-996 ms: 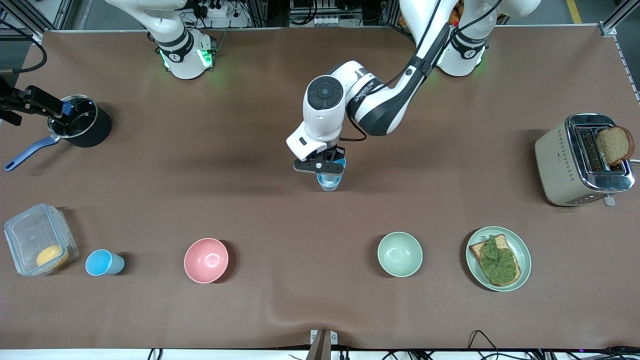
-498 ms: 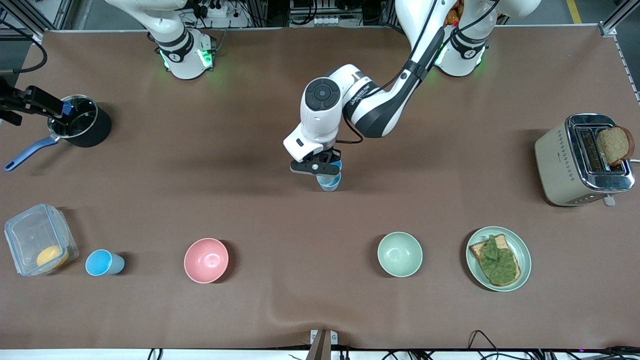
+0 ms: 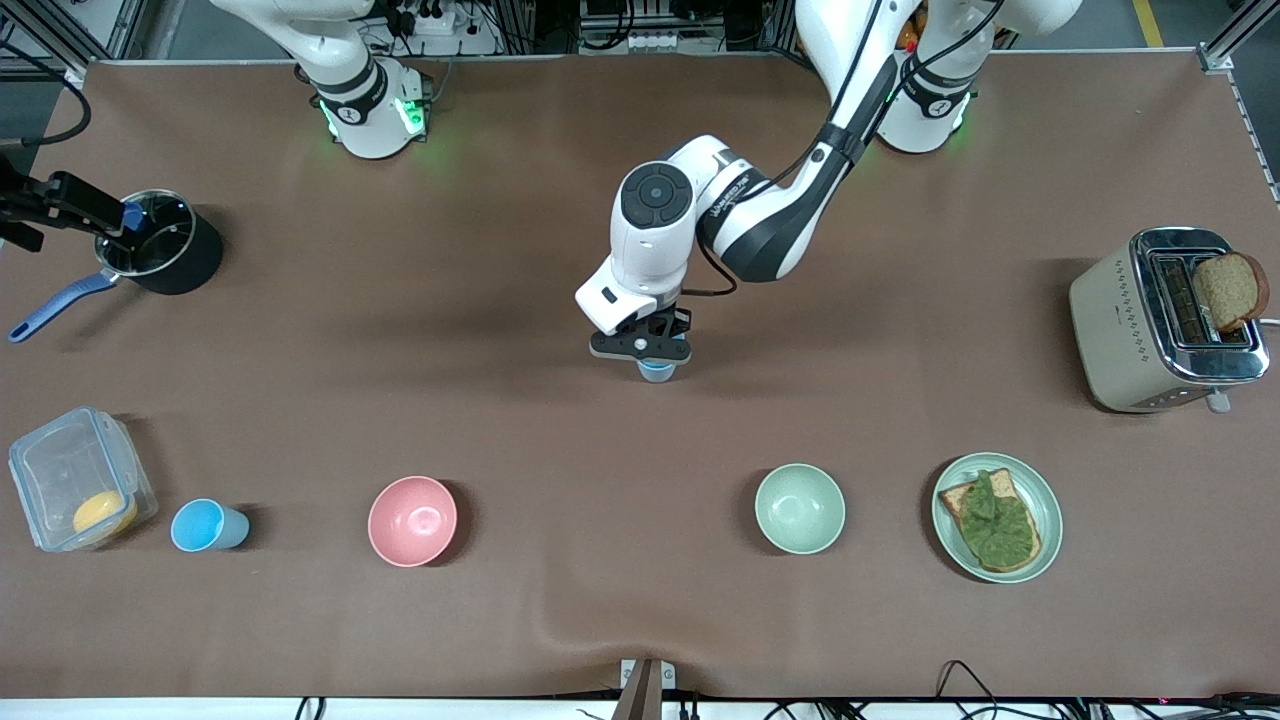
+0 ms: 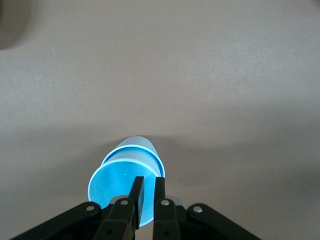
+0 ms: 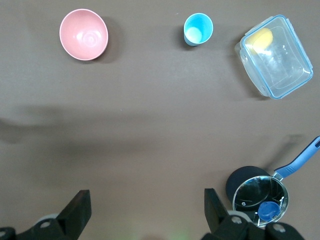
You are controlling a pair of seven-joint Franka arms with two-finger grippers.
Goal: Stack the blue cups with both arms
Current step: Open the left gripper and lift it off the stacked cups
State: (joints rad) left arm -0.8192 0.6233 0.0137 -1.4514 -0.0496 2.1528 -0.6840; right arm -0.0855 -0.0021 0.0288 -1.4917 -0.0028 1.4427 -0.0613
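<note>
I find left end effector (image 3: pixel 641 347) letting go of a blue cup's (image 4: pixel 126 176) rim mid-bench; right end effector (image 5: pixel 145 210) waits spread. Next: move away from the stacked cups.

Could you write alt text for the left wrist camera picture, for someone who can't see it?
Seen from the left arm's wrist, the left gripper opens around the rim of a light-blue cup, one black finger inside and one outside. A second blue cup appears nested under it. The brown table fills the rest of the picture.
</note>
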